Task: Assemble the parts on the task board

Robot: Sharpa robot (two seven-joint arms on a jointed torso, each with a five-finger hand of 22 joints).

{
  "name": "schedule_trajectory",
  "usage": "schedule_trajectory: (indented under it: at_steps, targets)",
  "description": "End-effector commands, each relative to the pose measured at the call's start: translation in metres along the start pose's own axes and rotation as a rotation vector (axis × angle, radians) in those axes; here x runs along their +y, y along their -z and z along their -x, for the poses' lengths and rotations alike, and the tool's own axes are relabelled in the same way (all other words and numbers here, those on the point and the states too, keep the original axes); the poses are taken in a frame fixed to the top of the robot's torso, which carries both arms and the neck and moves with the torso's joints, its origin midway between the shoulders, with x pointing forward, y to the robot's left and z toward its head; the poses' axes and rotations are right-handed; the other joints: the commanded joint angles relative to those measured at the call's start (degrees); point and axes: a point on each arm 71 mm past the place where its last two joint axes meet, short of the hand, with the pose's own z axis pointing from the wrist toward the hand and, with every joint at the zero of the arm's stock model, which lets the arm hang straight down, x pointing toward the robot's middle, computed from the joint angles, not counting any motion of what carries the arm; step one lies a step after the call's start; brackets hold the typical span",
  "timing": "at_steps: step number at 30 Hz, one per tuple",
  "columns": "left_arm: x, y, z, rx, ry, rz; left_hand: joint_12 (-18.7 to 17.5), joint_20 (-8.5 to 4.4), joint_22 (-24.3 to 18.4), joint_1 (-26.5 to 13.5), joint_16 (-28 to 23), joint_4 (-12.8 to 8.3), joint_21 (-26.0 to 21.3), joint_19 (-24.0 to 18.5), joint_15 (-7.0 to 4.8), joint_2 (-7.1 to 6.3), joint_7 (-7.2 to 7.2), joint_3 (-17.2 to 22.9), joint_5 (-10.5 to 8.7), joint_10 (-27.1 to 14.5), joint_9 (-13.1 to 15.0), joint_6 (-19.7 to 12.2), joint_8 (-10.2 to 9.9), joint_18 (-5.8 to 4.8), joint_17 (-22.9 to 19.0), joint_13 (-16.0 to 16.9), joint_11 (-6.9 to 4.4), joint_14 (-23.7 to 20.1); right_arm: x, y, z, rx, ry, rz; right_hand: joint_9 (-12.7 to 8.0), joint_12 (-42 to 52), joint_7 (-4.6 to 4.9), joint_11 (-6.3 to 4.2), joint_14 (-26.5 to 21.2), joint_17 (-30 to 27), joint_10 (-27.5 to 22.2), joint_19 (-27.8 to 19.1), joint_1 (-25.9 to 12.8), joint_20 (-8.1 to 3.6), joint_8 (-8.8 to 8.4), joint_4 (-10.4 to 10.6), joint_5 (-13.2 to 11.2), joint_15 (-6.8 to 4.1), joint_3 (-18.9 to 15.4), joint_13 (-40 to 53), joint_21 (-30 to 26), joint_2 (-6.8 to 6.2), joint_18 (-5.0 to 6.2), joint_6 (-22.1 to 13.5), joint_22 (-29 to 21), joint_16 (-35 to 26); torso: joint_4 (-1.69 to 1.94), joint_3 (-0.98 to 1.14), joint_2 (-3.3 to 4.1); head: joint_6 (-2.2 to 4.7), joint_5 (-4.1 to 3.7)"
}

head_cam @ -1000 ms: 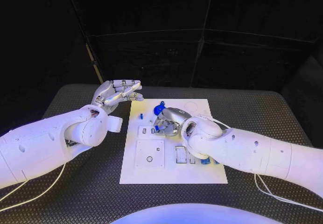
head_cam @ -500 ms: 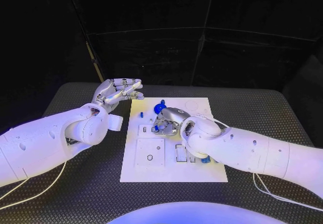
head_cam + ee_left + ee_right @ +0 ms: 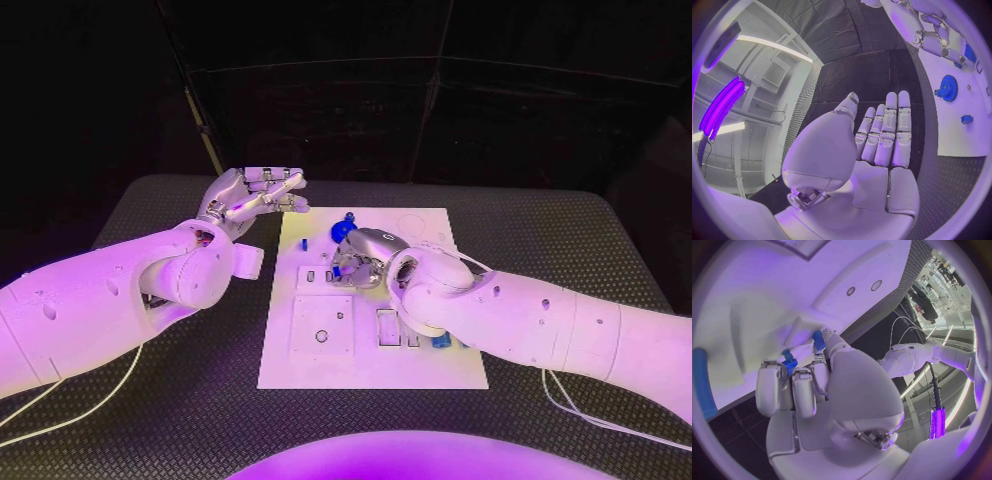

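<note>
The right hand (image 3: 361,262) bends low over the middle of the task board (image 3: 433,370), seemingly pinching 1 small blue part (image 3: 787,360) to seat it, while the left hand (image 3: 257,196) waits empty, fingers extended, beside the board's far corner.

right hand (image 3: 364,262) covering board middle, its grasp unclear

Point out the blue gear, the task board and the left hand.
blue gear (image 3: 948,88), left wrist view, on its toothed face.
task board (image 3: 433,365), head view, on a bare near corner of the white plate.
left hand (image 3: 255,196), head view, on the middle of the hand, raised beside the board.
</note>
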Motion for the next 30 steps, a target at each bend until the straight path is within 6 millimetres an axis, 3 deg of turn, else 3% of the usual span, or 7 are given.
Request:
schedule_trajectory:
  at_steps: [1,30]
  targets:
    - [-0.0008,-0.0004,-0.0013,0.013,0.006,-0.001,0.3,-0.15,-0.1,0.0,-0.3,-0.3,-0.2,-0.3,0.0,0.64,-0.17,0.1,-0.16,0.3,0.1,0.4,-0.1,0.74,0.1,0.1,-0.05,0.3,-0.0029,0.0002,-0.0029,0.018,0.027,-0.023,-0.1,-0.4,-0.44,0.16,5.5,12.5,-0.4,-0.4,-0.8,0.04,-0.34,-0.1,0.1,-0.18,0.3,-0.1,-0.2,0.07,-0.28,0.1,-0.1,-0.3,0.0,0.01,0.0,-0.08,0.01]
    - [0.0003,-0.0004,-0.0002,0.015,0.007,0.005,0.2,-0.15,-0.1,-0.1,-0.4,-0.3,-0.2,-0.3,0.02,0.7,-0.08,0.0,-0.17,0.2,0.0,0.3,-0.2,0.72,0.1,0.0,0.0,0.3,-0.0038,0.0001,-0.0063,0.049,0.065,-0.052,-0.3,-2.5,0.66,1.13,5.3,11.8,-2.4,-1.4,-2.8,0.81,-1.87,0.2,0.6,0.65,0.7,-2.2,-1.2,-2.06,0.07,-2.2,-1.8,-0.7,0.0,-0.01,0.02,-0.31,-0.02]
